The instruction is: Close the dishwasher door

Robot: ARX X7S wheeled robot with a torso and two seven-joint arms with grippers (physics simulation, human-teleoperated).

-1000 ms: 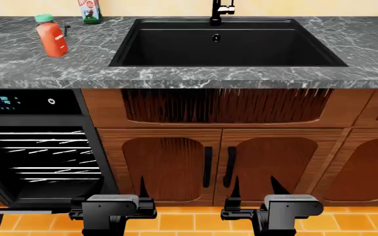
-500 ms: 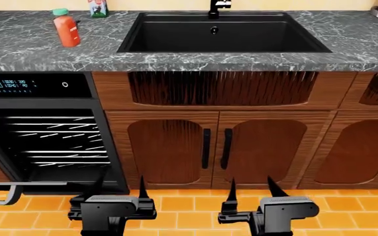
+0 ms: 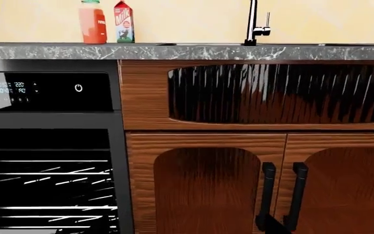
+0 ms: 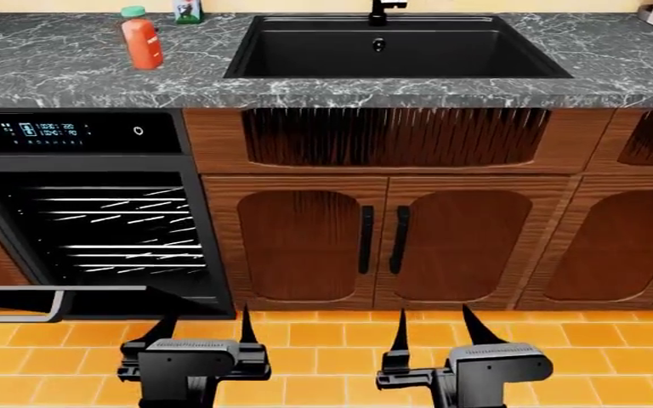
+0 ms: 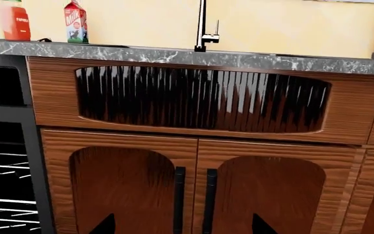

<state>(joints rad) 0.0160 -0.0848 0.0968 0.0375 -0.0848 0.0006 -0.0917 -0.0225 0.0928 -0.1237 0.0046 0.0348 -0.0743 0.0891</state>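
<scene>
At the far left of the head view the dishwasher door (image 4: 14, 304) hangs open, dropped down low over the orange floor with its grey handle (image 4: 31, 293) showing, and the racks (image 4: 111, 229) lie bare in the cavity. The left gripper (image 4: 201, 327) hovers in front of it, prongs spread and holding nothing. Further right, the right gripper (image 4: 438, 330) is likewise spread and empty before the wooden cabinet doors (image 4: 383, 242).
</scene>
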